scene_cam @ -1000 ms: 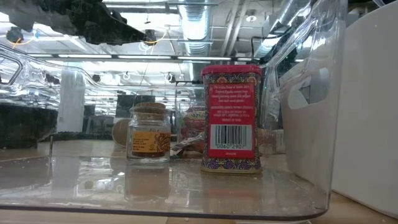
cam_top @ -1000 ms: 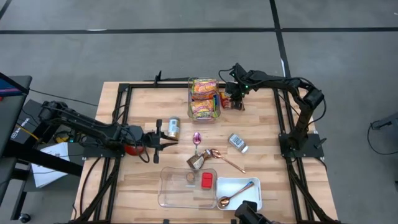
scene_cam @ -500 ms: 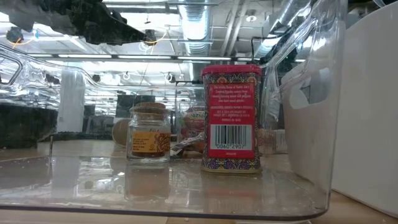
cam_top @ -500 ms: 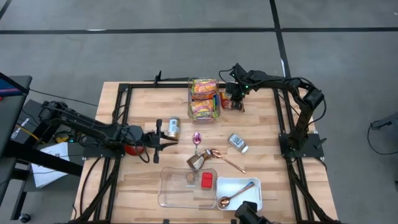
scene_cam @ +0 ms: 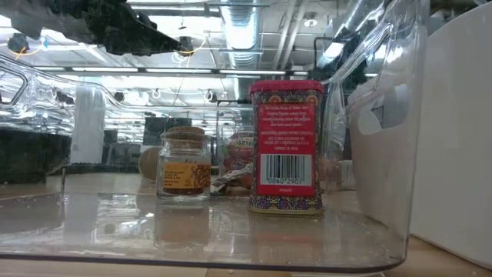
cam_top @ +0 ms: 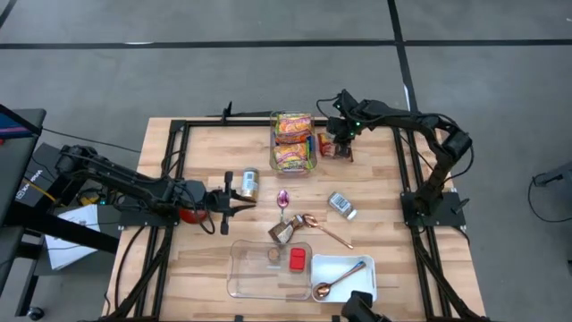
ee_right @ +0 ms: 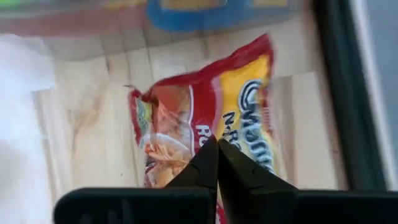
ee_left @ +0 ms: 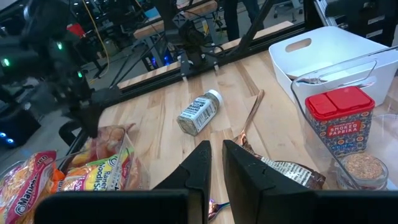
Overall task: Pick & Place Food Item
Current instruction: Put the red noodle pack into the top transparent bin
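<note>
My right tool (cam_top: 339,143) is at the far side of the wooden table (cam_top: 206,268), just right of a clear bin of noodle packets (cam_top: 291,141). Its two dark fingers (ee_right: 205,163) are pressed together with a red and yellow snack packet (ee_right: 205,124) pinched between their tips; in the right wrist view the packet looks crumpled where the tips meet. In the high view the packet (cam_top: 338,148) sits under the tool, close beside the bin, and I cannot tell whether it is off the wood.

My left tool (cam_top: 239,199) waits at the left middle of the table, pointing toward the centre, with its fingers (ee_left: 200,167) nearly together and nothing between them. Just beyond it stands a small can (cam_top: 249,183).

In the middle of the table lie a pink spoon (cam_top: 283,200), a crumpled dark foil wrapper (cam_top: 284,232), a copper spoon (cam_top: 326,231) and a small spice bottle (cam_top: 340,205) on its side. Near the front edge is a clear plastic tray (cam_top: 246,277) holding a red spice tin (cam_top: 298,259) and a small cork-topped jar (cam_top: 274,255). Touching its right side is a white tray (cam_top: 362,288) with another copper spoon (cam_top: 335,281) lying in it.

The low view looks through the clear tray wall at the upright red tin (scene_cam: 285,146) and the jar (scene_cam: 184,165) to its left
</note>
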Robot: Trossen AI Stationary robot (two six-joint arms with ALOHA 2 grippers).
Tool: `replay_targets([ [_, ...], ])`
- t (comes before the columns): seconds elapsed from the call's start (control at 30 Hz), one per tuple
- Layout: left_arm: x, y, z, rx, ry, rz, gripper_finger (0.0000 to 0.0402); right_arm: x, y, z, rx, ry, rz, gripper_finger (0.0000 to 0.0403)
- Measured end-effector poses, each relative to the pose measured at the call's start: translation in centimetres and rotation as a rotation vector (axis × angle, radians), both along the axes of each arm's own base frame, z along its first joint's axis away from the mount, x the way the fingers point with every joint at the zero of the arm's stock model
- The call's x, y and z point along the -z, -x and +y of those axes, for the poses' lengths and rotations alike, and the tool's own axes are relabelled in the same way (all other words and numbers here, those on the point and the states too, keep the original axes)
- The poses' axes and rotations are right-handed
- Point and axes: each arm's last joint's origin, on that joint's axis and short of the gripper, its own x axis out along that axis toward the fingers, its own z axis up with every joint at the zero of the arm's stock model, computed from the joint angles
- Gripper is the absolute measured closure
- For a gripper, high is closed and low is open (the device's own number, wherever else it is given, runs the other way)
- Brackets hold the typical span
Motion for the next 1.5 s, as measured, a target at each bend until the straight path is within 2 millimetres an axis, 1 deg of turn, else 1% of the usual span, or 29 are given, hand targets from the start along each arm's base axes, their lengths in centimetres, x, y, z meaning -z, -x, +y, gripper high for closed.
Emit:
replay_targets([
  [0.1, 0.0, 0.0, 0.0, 0.0, 0.0, 0.0, 0.0366, -1.6, 0.3, 0.7, -0.002, 0.019, -0.024, 0.0403],
  [0.33, 0.0, 0.0, 0.0, 0.0, 0.0, 0.0, 0.0366, -5.5, 0.8, 3.5, -0.039, 0.057, -0.077, 0.0403],
  [0.5, 0.0, 0.0, 0.0, 0.0, 0.0, 0.0, 0.0366, -8.3, 1.3, 5.5, -0.033, 0.157, -0.107, 0.0403],
  [0.6, 0.0, 0.0, 0.0, 0.0, 0.0, -0.002, 0.0366, -9.7, 1.6, 6.6, -0.036, 0.185, -0.152, 0.0403],
  [0.7, -0.1, 0.0, 0.0, 0.0, 0.001, -0.006, 0.0366, -10.7, 1.7, 7.6, -0.044, 0.2, -0.196, 0.0403],
  [0.8, -0.1, 0.0, 0.0, 0.0, 0.002, -0.006, 0.0366, -11.1, 1.2, 8.3, -0.064, 0.205, -0.235, 0.0403],
  [0.93, -0.1, 0.0, 0.0, 0.0, 0.002, -0.006, 0.0366, -11.2, 0.2, 9.0, -0.096, 0.215, -0.271, 0.0403],
  [1.07, -0.1, 0.0, 0.0, 0.0, 0.002, -0.007, 0.0366, -11.4, -1.3, 9.0, -0.112, 0.22, -0.297, 0.0403],
  [1.33, -0.1, 0.0, 0.0, 0.0, 0.002, -0.008, 0.0366, -13.4, -6.0, 8.5, -0.166, 0.225, -0.327, 0.0403],
  [1.43, -0.1, 0.0, 0.0, -0.001, 0.007, -0.008, 0.0366, -13.7, -7.8, 8.2, -0.182, 0.207, -0.305, 0.0403],
  [1.5, -0.1, 0.0, 0.0, -0.002, 0.012, -0.008, 0.0366, -13.6, -8.7, 8.0, -0.187, 0.19, -0.278, 0.0403],
])
